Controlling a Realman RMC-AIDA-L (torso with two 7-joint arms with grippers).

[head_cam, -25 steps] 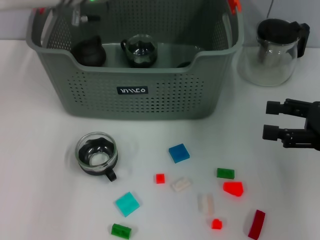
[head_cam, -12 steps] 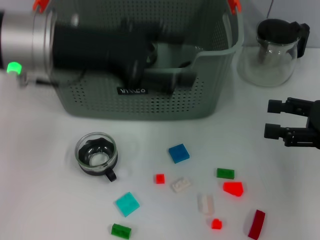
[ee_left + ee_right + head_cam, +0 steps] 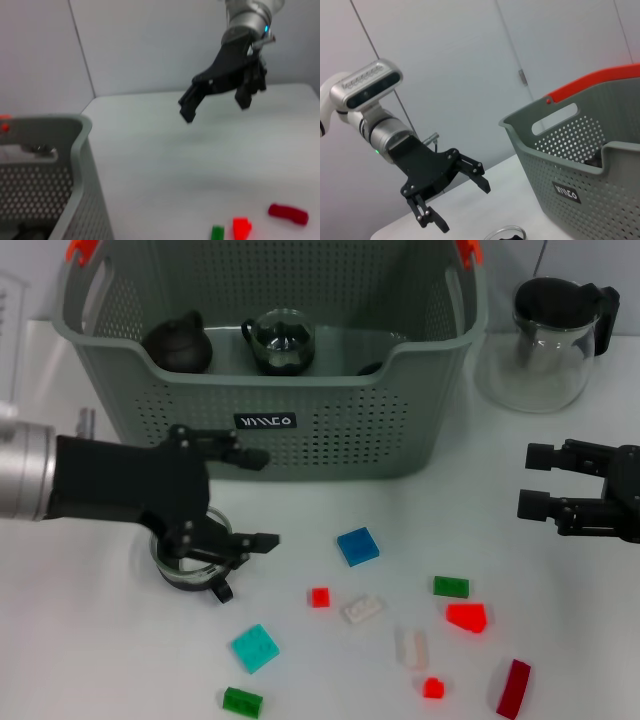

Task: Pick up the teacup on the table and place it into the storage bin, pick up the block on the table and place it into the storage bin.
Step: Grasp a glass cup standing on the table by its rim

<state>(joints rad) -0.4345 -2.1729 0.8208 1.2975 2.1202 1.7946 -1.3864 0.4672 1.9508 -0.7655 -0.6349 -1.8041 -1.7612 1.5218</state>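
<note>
With fingers spread, the left gripper (image 3: 255, 498) is hovering over the teacup (image 3: 192, 553) at lower left, needing a centred descent, while the right gripper (image 3: 531, 481), also spread, is idling mid-right

storage bin (image 3: 330, 435): matt grey-green plastic, walls perforated with small holes; glossy red-orange plastic clips at the rim; a small black label with white lettering.
teacup (image 3: 190, 558): clear glossy glass with a dark base and a black handle.
blocks: the blue block (image 3: 357, 546) is smooth plastic, like the green, red, white and turquoise ones near it.
pitcher (image 3: 548, 345): clear glass body, black lid and handle with a slight sheen.
counter (image 3: 90, 640): smooth white matt surface.
left claw (image 3: 250, 498): matt black, on a brushed silver metal forearm.
right claw (image 3: 533, 480): matt black.
</note>
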